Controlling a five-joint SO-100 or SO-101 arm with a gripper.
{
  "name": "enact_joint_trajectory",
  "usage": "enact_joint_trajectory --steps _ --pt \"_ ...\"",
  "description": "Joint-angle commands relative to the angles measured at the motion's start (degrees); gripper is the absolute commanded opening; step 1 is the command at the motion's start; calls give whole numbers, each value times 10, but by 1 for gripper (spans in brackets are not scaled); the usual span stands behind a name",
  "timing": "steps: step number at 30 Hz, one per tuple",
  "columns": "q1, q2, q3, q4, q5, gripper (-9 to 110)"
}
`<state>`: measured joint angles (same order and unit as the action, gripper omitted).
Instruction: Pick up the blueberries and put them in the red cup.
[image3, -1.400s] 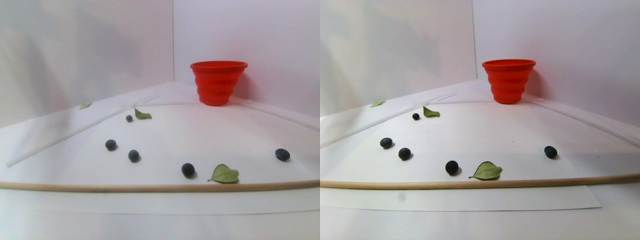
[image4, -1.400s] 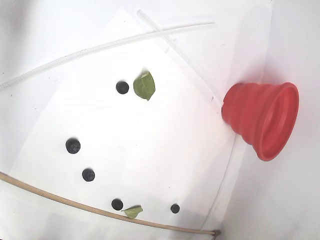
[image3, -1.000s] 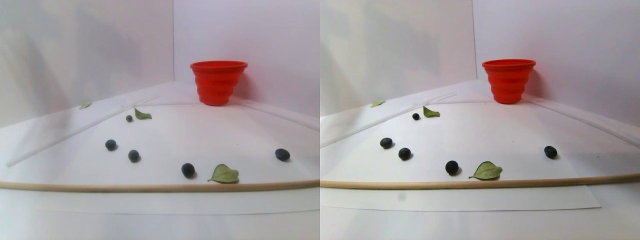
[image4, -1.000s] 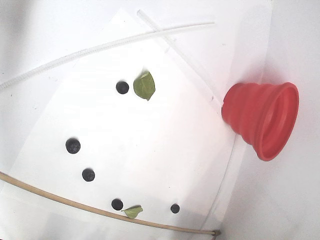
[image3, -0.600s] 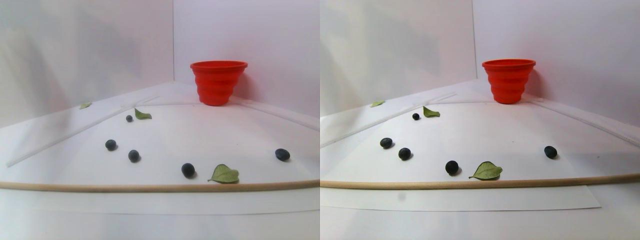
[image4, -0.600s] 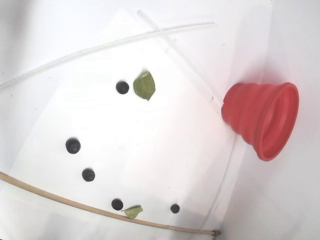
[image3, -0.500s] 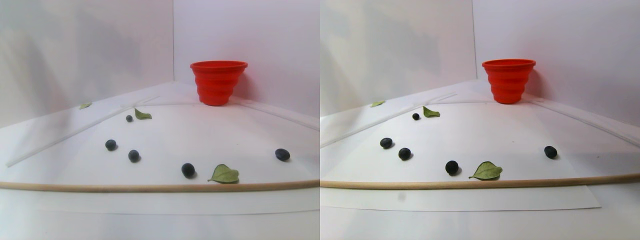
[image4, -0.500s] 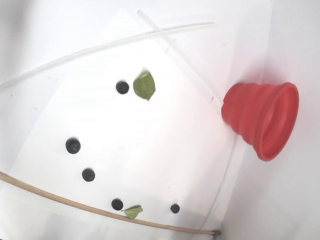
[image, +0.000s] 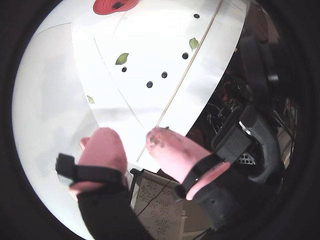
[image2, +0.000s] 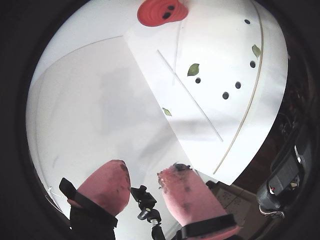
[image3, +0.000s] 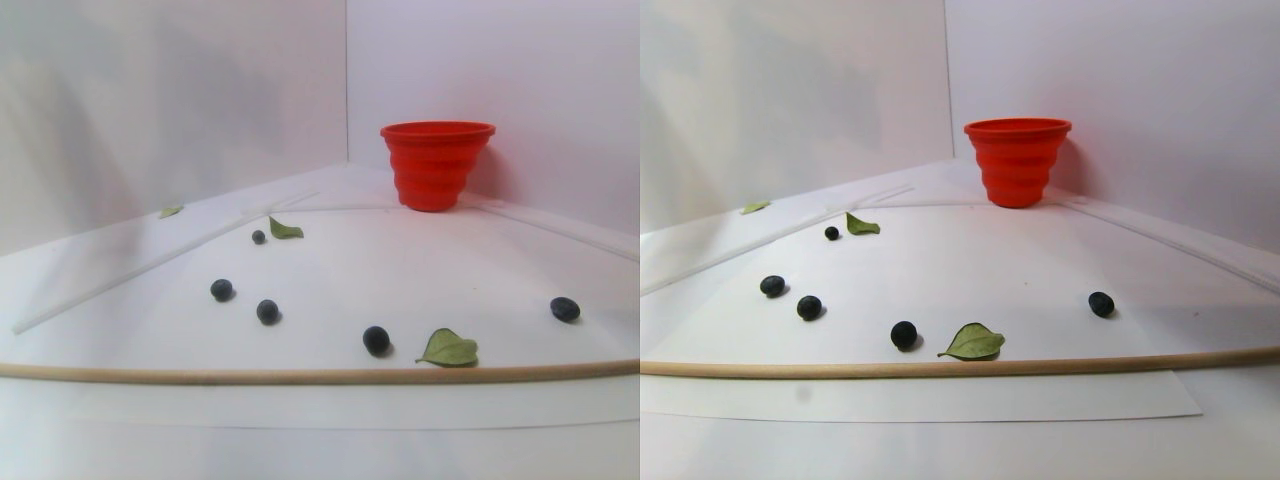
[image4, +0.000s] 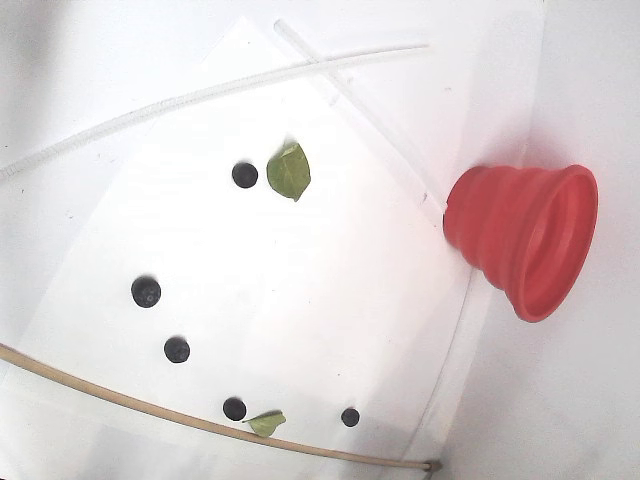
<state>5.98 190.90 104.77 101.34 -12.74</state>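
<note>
Blueberries (image4: 146, 292), five small, round and dark, all lie loose on the white sheet (image4: 330, 290), well apart from the ribbed red cup (image4: 520, 240); by my judgement two more are collected already. Gripper (image: 131, 142) hangs empty, its soft pink fingertips (image: 172, 147) parted.

five blueberries (image4: 146, 292) scattered; red cup (image4: 522, 240) upright, apart.

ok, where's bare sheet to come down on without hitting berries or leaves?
In the fixed view, the widest bare patch is mid-sheet, between the upper leaf, the red cup and the bottom row. It is crowded along the wooden stick: two berries, e.g., and a small leaf. One more berry sits beside the upper leaf.
</note>
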Motion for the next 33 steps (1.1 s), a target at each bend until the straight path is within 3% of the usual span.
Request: enact_joint_trajectory --steps 1,9,33 --pt "-10 1 -36 -5 -5 12" --pt "-15 -4 -24 -45 -44 12" --pt "-49 -105 81 -112 -287 15"
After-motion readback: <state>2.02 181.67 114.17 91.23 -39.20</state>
